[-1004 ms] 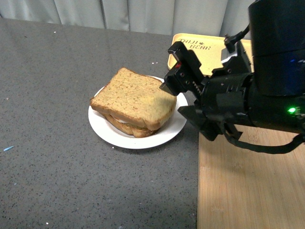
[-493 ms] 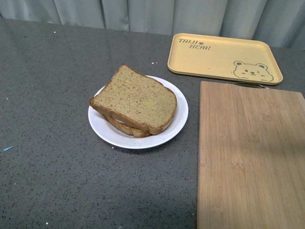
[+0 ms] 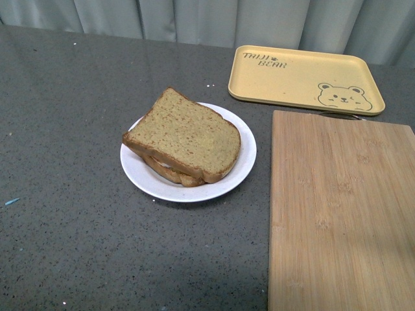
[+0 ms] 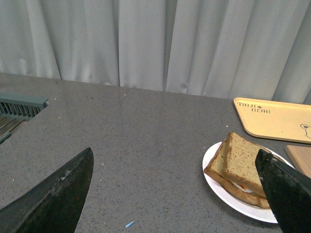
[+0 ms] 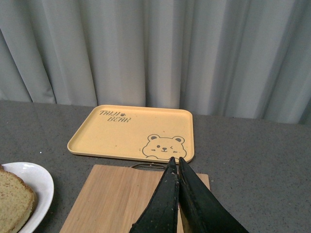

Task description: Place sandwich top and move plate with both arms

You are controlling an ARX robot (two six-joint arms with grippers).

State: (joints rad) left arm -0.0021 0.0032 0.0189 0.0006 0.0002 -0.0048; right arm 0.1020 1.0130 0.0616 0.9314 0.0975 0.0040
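Note:
The sandwich top (image 3: 188, 133), a plain golden-brown toast slice, lies on another slice on the round white plate (image 3: 139, 173) on the grey counter. Neither arm shows in the front view. In the left wrist view my left gripper (image 4: 175, 165) is open and empty, raised over the counter; the sandwich top (image 4: 243, 160) and the plate (image 4: 221, 187) lie by one fingertip (image 4: 284, 187). In the right wrist view my right gripper (image 5: 176, 162) is shut and empty above the wooden board (image 5: 116, 199). The plate's rim (image 5: 34, 182) shows at the edge of that view.
A yellow bear tray (image 3: 301, 78) sits behind the plate, also in the right wrist view (image 5: 131, 131). A wooden cutting board (image 3: 340, 207) lies right of the plate. A small blue scrap (image 3: 11, 201) lies at the counter's left. Grey curtains hang behind.
Two seconds ago my right arm stood beside the sandwich at the plate's right edge. It has pulled back out of the front view. The sandwich and plate have not moved.

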